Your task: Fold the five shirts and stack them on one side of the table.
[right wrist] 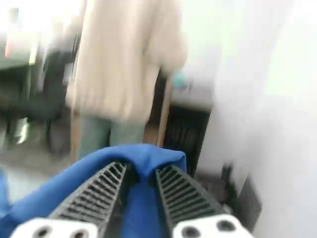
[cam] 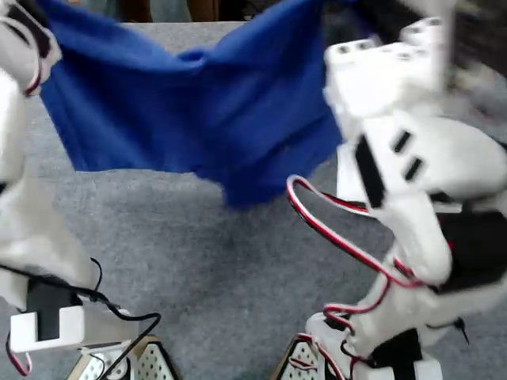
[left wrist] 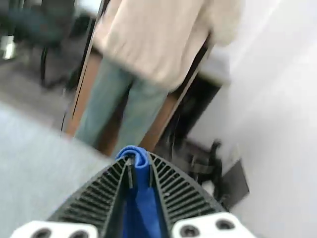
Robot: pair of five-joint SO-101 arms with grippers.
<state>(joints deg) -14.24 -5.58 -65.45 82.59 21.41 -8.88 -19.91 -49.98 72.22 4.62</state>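
Note:
A blue shirt point(cam: 198, 103) hangs in the air above the grey table point(cam: 214, 261), stretched between both arms. My left gripper point(left wrist: 139, 163) is shut on a bunched blue fold of the shirt point(left wrist: 141, 198), at the upper left of the high view. On the right, my right gripper point(right wrist: 140, 173) is shut on another edge of the shirt point(right wrist: 138, 158), which drapes over its black ribbed fingers point(right wrist: 181, 193). The shirt's lower edge sags toward the table's middle.
The right arm's white body point(cam: 412, 182) with red and white cables fills the right side of the high view. The left arm's base point(cam: 47, 317) and black cables sit at the lower left. A person in a cream top point(left wrist: 158, 34) stands beyond the table's far edge.

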